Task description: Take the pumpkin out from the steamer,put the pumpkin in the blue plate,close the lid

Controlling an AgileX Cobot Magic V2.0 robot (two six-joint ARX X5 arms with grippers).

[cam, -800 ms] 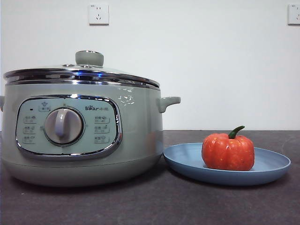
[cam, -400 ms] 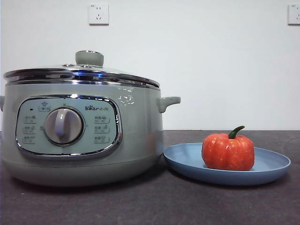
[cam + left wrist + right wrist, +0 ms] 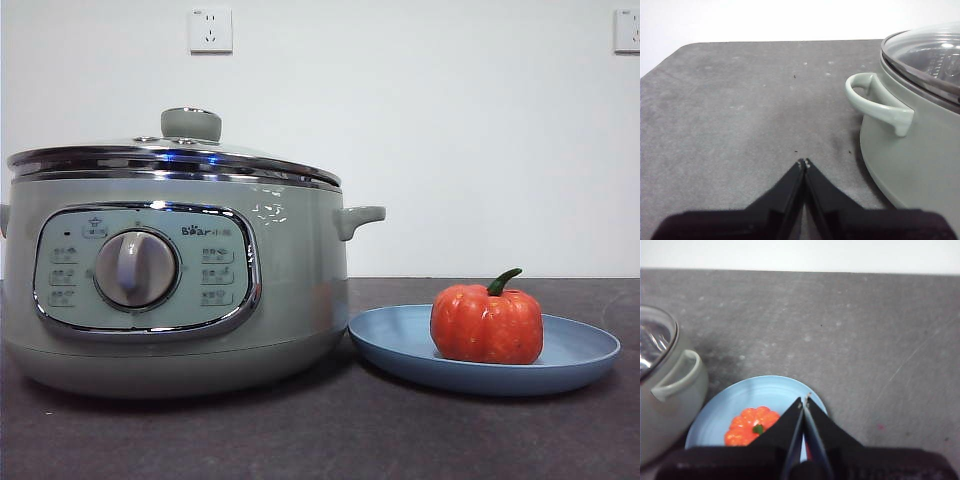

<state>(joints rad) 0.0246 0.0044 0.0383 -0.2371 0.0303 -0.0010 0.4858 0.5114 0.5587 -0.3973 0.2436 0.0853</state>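
The orange-red pumpkin (image 3: 487, 323) with a green stem sits upright in the blue plate (image 3: 400, 345), to the right of the sage-green steamer (image 3: 290, 290). The glass lid (image 3: 175, 155) with its green knob rests closed on the steamer's rim. In the right wrist view my right gripper (image 3: 804, 401) is shut and empty, held above the plate (image 3: 715, 422) and the pumpkin (image 3: 751, 426). In the left wrist view my left gripper (image 3: 803, 162) is shut and empty over bare table, beside the steamer's side handle (image 3: 875, 102). Neither gripper shows in the front view.
The dark grey table (image 3: 400, 430) carries only the steamer and the plate. A white wall with two sockets (image 3: 210, 30) stands behind. The steamer's other handle (image 3: 677, 375) shows next to the plate in the right wrist view.
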